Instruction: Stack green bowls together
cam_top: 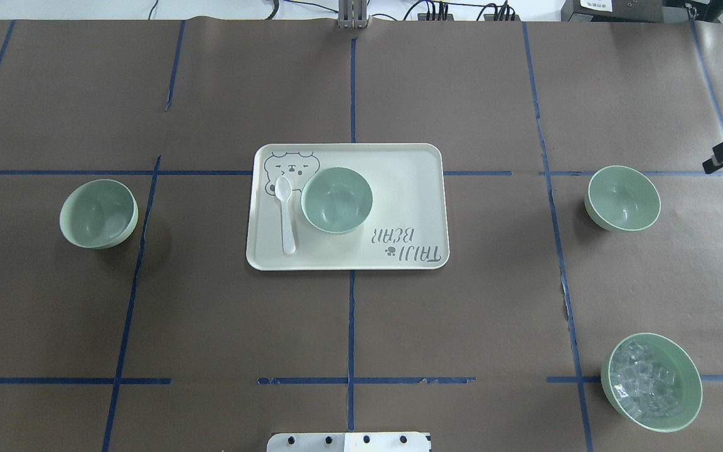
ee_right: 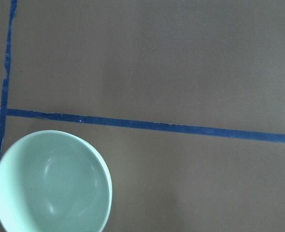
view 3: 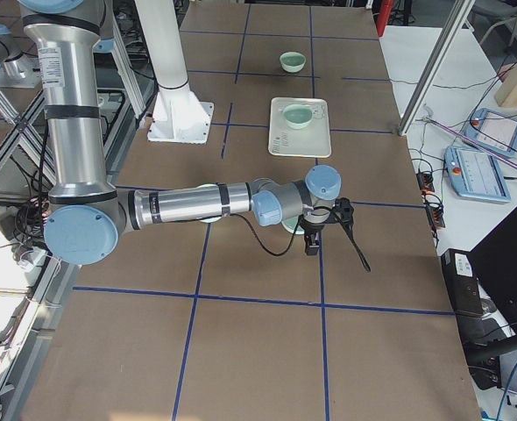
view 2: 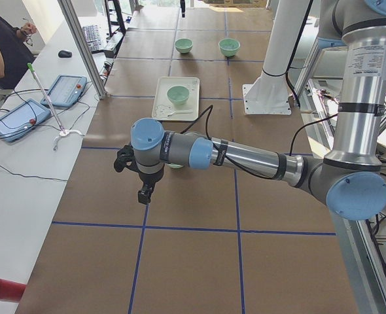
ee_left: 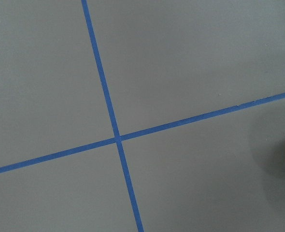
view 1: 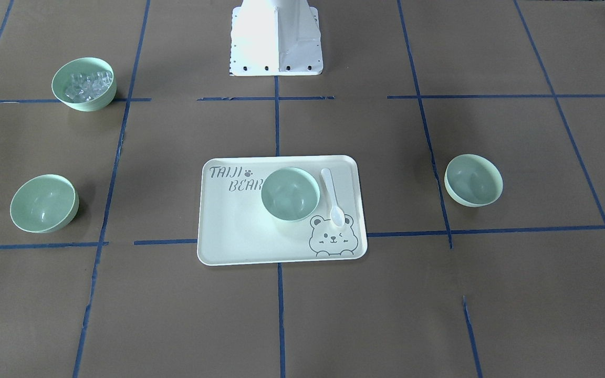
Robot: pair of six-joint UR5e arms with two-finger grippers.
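We find three empty green bowls unstacked: the middle bowl (cam_top: 336, 201) on the bear-print tray (cam_top: 399, 163), the left bowl (cam_top: 98, 213) and the right bowl (cam_top: 622, 198) well apart on the surface (cam_top: 462, 314). For the left pincer (view 2: 144, 191) and the right pincer (view 3: 311, 239), we find the jaws wide open.

**Papered table, taped in squares**

Brown paper covers the table (cam_top: 462, 314), crossed by blue tape (cam_top: 351, 326). Past the left gripper (view 2: 144, 193), away from the base, stands a white bench (view 2: 23, 176) with two pendants (view 2: 65, 90). Beyond it rises an aluminium post (view 2: 82, 46). The light is bright and even.
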